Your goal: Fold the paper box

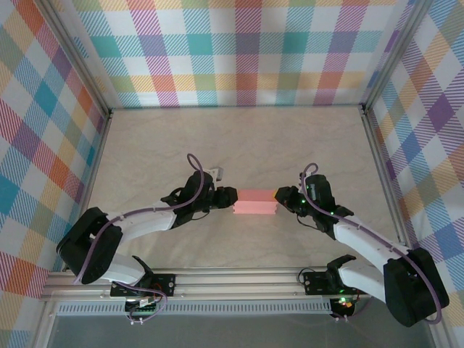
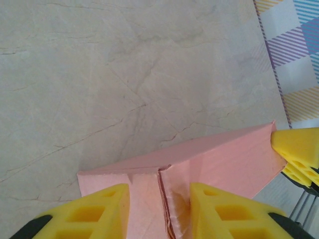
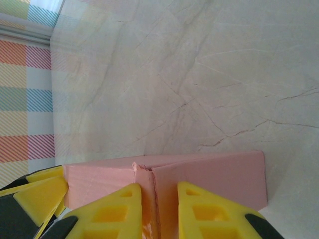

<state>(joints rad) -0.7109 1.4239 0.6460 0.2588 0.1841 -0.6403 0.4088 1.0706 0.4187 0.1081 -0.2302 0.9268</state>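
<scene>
Midway between the side edges of the desk [image 1: 239, 145], the paper box [image 1: 255, 202] is braced endwise. Its end seams are straddled by the narrowly parted left end effector [image 2: 158, 191] and right end effector [image 3: 158, 191]; whether card is pinched cannot be told. Flaps should be pressed squarely and evenly.

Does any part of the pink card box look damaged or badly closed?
Yes: on the salmon-pink thin-card box, the end flap at the left tool is crumpled and its seam gapes. The opposite end's seam has one frayed corner.

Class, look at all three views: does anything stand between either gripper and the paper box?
Nothing visible does: the left gripper and right gripper meet the paper box at opposite ends.
</scene>
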